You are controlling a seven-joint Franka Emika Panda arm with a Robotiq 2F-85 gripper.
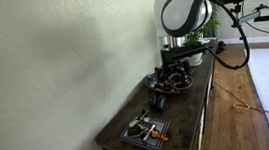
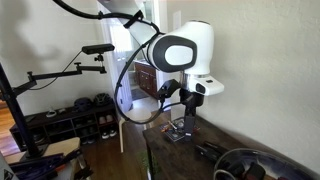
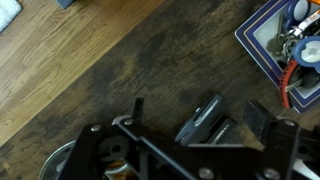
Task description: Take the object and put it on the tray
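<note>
A blue-and-white patterned tray (image 1: 131, 137) lies near the end of the dark wooden table, holding small items, one of them orange. It also shows at the top right of the wrist view (image 3: 262, 45). A dark bowl (image 1: 162, 82) stands further along the table, to one side of my gripper (image 1: 174, 69). In the wrist view its silver rim shows at the lower left. My gripper (image 3: 235, 115) hangs over two black objects on the table beside the bowl. Its fingers are apart and the two black objects show below, between them.
The table (image 1: 193, 109) is narrow and runs along a white wall. Its open long edge drops to a wooden floor (image 3: 60, 50). In an exterior view the bowl (image 2: 245, 162) is in the foreground. Cables hang from the arm.
</note>
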